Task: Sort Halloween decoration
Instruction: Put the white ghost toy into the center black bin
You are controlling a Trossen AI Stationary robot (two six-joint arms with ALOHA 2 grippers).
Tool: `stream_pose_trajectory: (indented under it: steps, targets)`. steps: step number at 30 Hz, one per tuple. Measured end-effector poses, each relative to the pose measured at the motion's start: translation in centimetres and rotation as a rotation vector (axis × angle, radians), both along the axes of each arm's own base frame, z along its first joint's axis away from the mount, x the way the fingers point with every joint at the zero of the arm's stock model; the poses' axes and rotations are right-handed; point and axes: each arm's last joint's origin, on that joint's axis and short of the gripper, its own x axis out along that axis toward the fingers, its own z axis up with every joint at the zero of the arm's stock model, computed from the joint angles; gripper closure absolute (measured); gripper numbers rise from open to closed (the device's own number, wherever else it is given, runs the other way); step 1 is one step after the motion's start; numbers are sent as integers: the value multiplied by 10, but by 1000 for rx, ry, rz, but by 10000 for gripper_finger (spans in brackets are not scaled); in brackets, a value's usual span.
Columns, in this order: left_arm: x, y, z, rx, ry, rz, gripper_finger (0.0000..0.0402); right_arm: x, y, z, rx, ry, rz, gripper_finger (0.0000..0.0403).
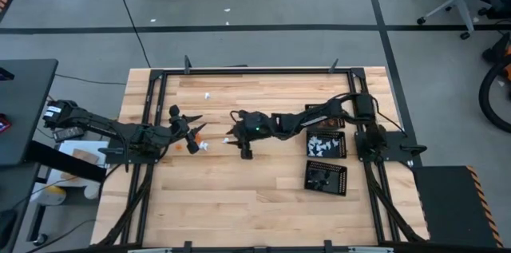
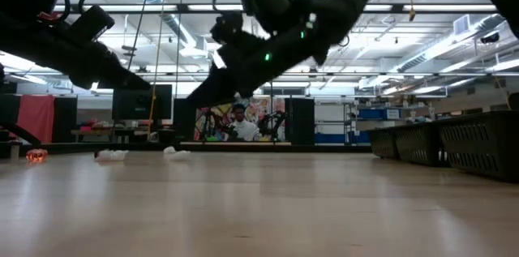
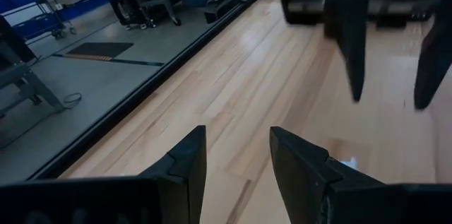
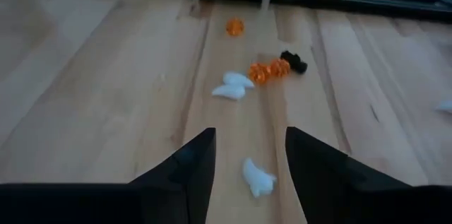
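Wooden tabletop [image 1: 239, 197] lies beneath me; my left gripper [image 1: 194, 131] and right gripper [image 1: 239, 135] hover mid-table, jaws apart and empty, Halloween decoration [image 4: 258, 73] scattered between them and trays [image 1: 326, 161] at right.

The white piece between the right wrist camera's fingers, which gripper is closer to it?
Right. The right gripper hangs open over the white piece; the left gripper is off to one side.

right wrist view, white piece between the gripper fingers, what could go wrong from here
1. The white piece lies nearer one finger of the open right gripper, so closing may flick it away.
2. The left gripper hangs open close by; the arms could collide.
3. The orange pieces and black piece touch, risking a mixed pick.
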Motion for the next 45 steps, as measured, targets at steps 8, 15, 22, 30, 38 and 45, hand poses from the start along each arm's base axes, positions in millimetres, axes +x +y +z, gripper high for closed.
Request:
stream_pose_trajectory:
  steps: [8,15,22,30,38,45]
  targets:
    - [0,0,1,5,-4,-1,260,15,-13,-51,27,-107,41,195]
    - [0,0,0,6,-1,-1,260,34,-26,-65,2,-139,47,161]
    - [0,0,0,8,0,-1,260,37,-42,-92,66,-110,112,181]
    - [0,0,0,10,2,-1,260,37,-42,-101,69,-100,152,255]
    - [0,0,0,21,10,-4,260,36,-44,-102,83,-92,174,334]
    - [0,0,0,21,9,-4,260,34,-48,-90,96,-63,155,350]
